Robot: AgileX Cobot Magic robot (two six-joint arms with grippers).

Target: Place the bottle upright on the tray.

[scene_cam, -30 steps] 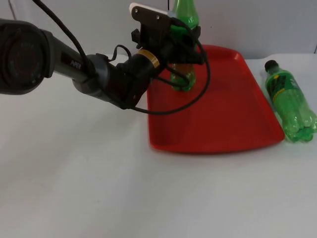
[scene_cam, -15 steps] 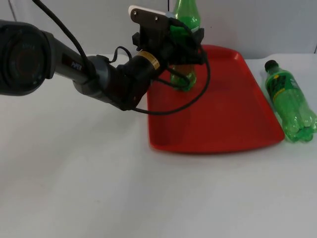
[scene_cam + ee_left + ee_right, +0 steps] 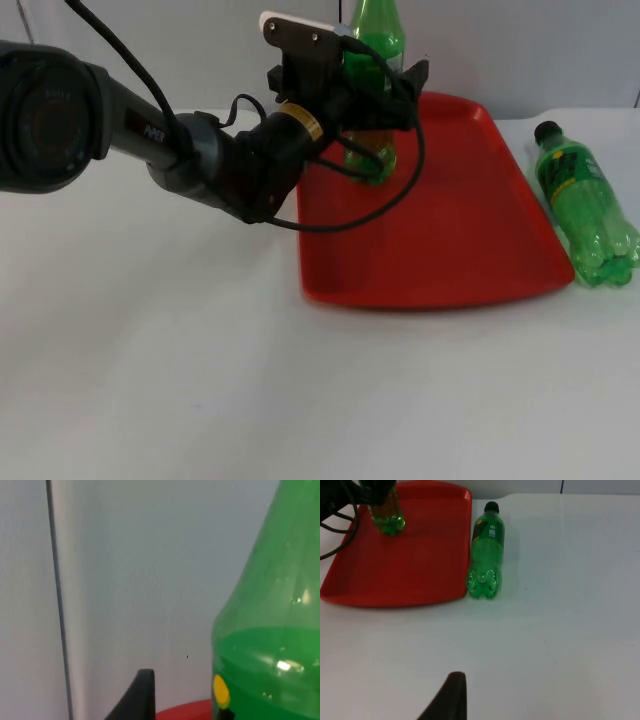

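Green bottle (image 3: pixel 372 60) stands upright on the red tray (image 3: pixel 450 230), at the tray's far left end by the grey partition wall (image 3: pixel 520 45), sitting right between the fingers of the left tool (image 3: pixel 385 85). The tool's body and cabling cover the bottle's mid section in the top view, so the label and any finger contact are hard to make out; its cap is cut off at the frame edge. The left tool's fingers look spread a little either side of the bottle rather than pressed on it, one black finger (image 3: pixel 415 75) sticking out clear on the bottle's right. In the left wrist view the bottle (image 3: pixel 270 630) sits close in front of the tool: clear green plastic, shoulder tapering up, liquid line partway, a yellow dot on the label edge, a sliver of tray rim (image 3: pixel 182 711) under it. Second green bottle (image 3: pixel 585 205) with a black cap lies on its side on the white table (image 3: pixel 150 380), just beside the tray's right edge, well away from the left tool. The right wrist view looks across at it (image 3: pixel 486 550) and the tray (image 3: pixel 405 570). Right arm waits off to the side; the right tool is spread.
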